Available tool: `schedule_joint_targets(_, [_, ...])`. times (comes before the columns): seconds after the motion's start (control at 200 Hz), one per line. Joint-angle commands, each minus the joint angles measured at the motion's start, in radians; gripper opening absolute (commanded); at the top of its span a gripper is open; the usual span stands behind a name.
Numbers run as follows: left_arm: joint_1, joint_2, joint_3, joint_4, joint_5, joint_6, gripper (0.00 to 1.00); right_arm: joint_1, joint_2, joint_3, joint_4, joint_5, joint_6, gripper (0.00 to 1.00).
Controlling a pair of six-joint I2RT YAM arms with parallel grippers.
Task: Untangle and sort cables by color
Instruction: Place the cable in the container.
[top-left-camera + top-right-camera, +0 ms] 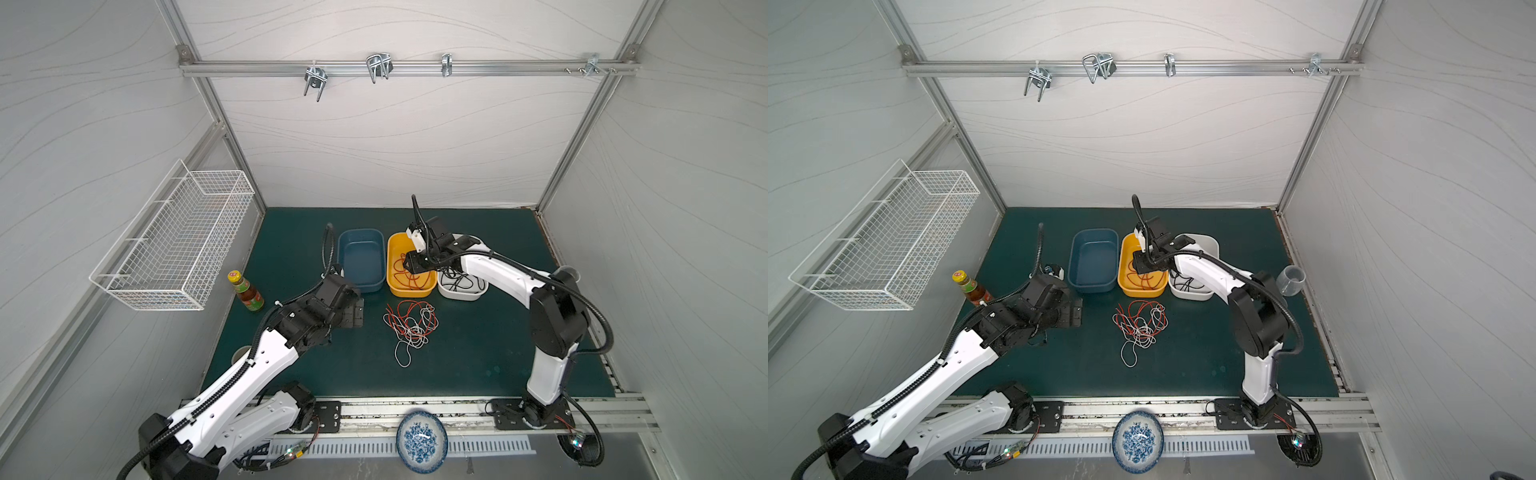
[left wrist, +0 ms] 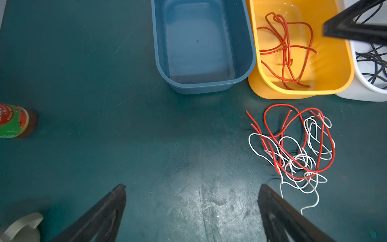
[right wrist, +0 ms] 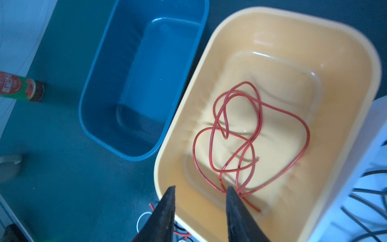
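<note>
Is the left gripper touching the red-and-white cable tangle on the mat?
Apart. In both top views bare mat shows between the left gripper and the tangle; its open jaws hold nothing.

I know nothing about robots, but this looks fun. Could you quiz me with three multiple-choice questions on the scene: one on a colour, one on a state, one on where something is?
1. The cables in the white bin are: A red; B black; C white.
2. The blue bin is: A empty; B full of cables; C overturned.
3. The red-and-white tangle lies: A in the blue bin; B in the white bin; C on the mat beside the yellow bin.

Key: 1 B, only black strands show in it. 2 A, its bare floor shows in both wrist views. 3 C, it sits on the mat, outside all three bins.
</note>
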Motion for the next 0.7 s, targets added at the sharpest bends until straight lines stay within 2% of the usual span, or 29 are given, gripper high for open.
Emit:
schedule_joint_targets(0.0, [0.003,0.012,0.023,0.005,0.01,0.005,0.99,0.024,-0.112,-0.051,-0.01,0.025,-0.009,0.5])
schedule_joint_targets(0.175, [0.002,0.036,0.036,-0.014,0.032,-0.005,0.99,0.056,-0.275,-0.169,-0.012,0.085,-0.007,0.62])
schedule_joint_targets(0.325, [-0.003,0.057,0.058,-0.045,0.079,-0.058,0.98,0.056,-0.441,-0.272,-0.038,0.14,0.013,0.88])
schedule_joint_targets(0.36, [-0.006,0.059,0.056,-0.043,0.101,-0.077,0.98,0.056,-0.48,-0.292,-0.05,0.148,0.019,0.98])
schedule_joint_targets(0.525, [-0.047,0.096,0.059,-0.039,0.172,-0.175,0.95,0.063,-0.638,-0.357,-0.15,0.157,0.047,0.99])
schedule_joint_targets(0.695, [-0.107,0.16,0.045,0.013,0.193,-0.246,0.94,0.087,-0.771,-0.412,-0.283,0.251,0.057,0.99])
